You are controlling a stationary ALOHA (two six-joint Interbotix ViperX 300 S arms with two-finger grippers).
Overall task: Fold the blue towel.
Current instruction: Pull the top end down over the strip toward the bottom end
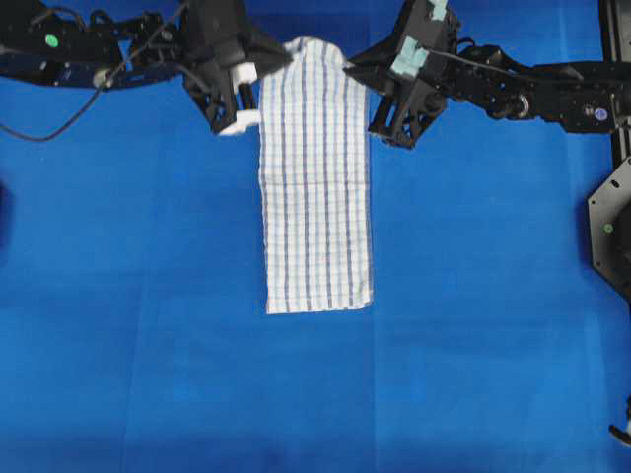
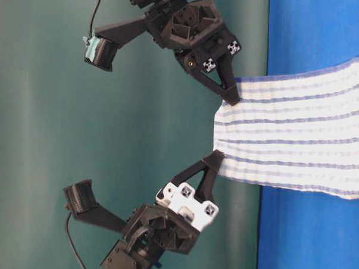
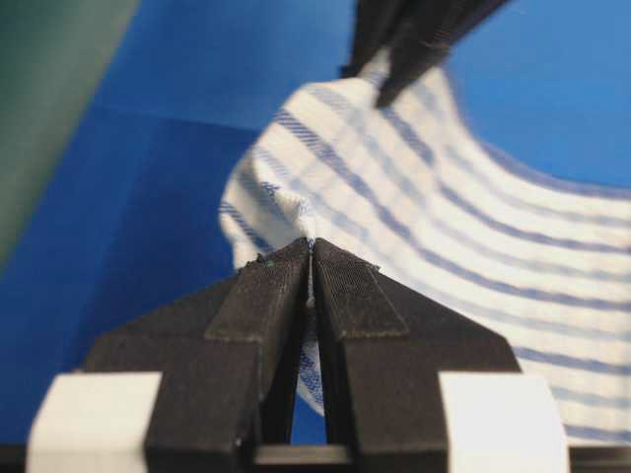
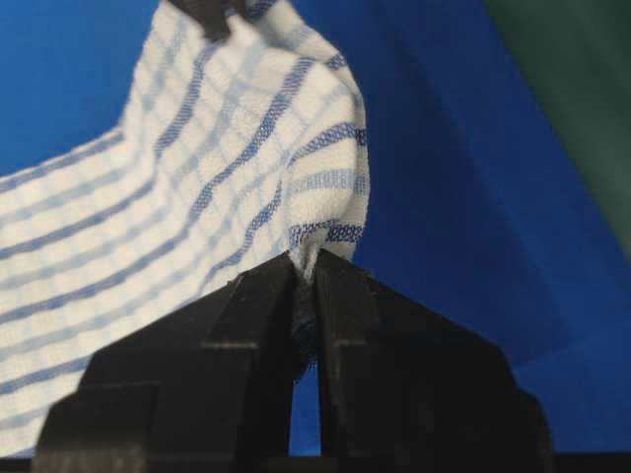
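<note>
The blue towel (image 1: 315, 187), white with thin blue and teal stripes, lies as a long narrow strip on the blue table covering, its far end lifted. My left gripper (image 1: 279, 51) is shut on the towel's far left corner (image 3: 296, 212). My right gripper (image 1: 347, 65) is shut on the far right corner (image 4: 330, 222). In the table-level view both grippers (image 2: 216, 153) (image 2: 234, 100) hold that end of the towel (image 2: 299, 131) above the table while the rest slopes down. The near end (image 1: 319, 301) lies flat.
The blue table covering (image 1: 148, 296) spreads all round the towel. A black arm base (image 1: 611, 222) stands at the right edge. A green backdrop (image 2: 48, 129) lies behind the arms.
</note>
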